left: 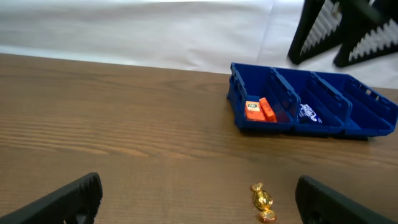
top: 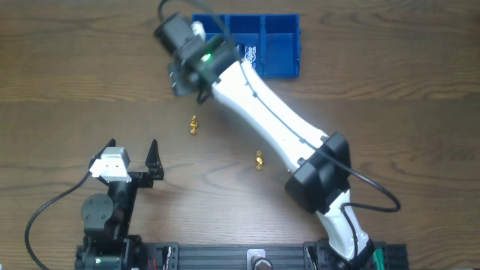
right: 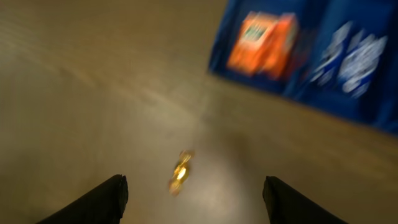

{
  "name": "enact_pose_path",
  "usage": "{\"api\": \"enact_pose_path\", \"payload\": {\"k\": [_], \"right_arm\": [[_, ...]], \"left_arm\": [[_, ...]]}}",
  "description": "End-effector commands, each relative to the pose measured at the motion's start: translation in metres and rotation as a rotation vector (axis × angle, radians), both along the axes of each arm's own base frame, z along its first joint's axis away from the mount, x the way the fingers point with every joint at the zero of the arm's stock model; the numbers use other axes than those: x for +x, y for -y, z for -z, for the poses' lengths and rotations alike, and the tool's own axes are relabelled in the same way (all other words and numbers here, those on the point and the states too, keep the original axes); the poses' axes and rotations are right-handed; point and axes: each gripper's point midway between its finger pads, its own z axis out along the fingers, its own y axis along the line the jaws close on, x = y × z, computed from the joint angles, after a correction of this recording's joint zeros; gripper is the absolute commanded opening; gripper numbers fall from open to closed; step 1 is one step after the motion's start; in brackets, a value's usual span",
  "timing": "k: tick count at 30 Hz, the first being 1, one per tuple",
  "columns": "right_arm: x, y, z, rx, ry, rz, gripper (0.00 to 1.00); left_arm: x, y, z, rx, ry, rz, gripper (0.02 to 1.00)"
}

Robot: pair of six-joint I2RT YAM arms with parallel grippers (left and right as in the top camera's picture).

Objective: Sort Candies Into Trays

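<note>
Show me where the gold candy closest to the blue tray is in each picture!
Top view: the gold candy lies on the table left of middle, below the blue tray's left end.
Left wrist view: the gold candy is low, right of middle.
Right wrist view: the gold candy is low, near the middle.
Shared landmark: the blue tray.

Wooden table [top: 75,75]: blue tray [top: 274,45], two gold candies [top: 194,124].
</note>
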Motion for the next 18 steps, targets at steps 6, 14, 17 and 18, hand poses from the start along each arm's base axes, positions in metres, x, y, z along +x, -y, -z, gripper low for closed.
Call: {"api": "enact_pose_path", "payload": {"k": [6, 14, 17, 18], "right_arm": [[-0.034, -0.015, 0.122, -0.118, -0.231, 0.112, 0.717], [-0.037, -0.019, 0.164, -0.128, -0.294, 0.169, 0.647], [-0.035, -0.021, 0.167, -0.12, -0.291, 0.173, 0.614], [-0.035, -0.02, 0.17, -0.121, -0.297, 0.192, 0.599]], "left_arm": [[-0.001, 0.0, 0.016, 0.007, -0.04, 0.001, 0.998], [-0.001, 0.0, 0.016, 0.007, -0.04, 0.001, 0.998], [-0.001, 0.0, 0.016, 0.007, -0.04, 0.001, 0.998], [-0.001, 0.0, 0.016, 0.007, -0.04, 0.002, 0.996]]}}
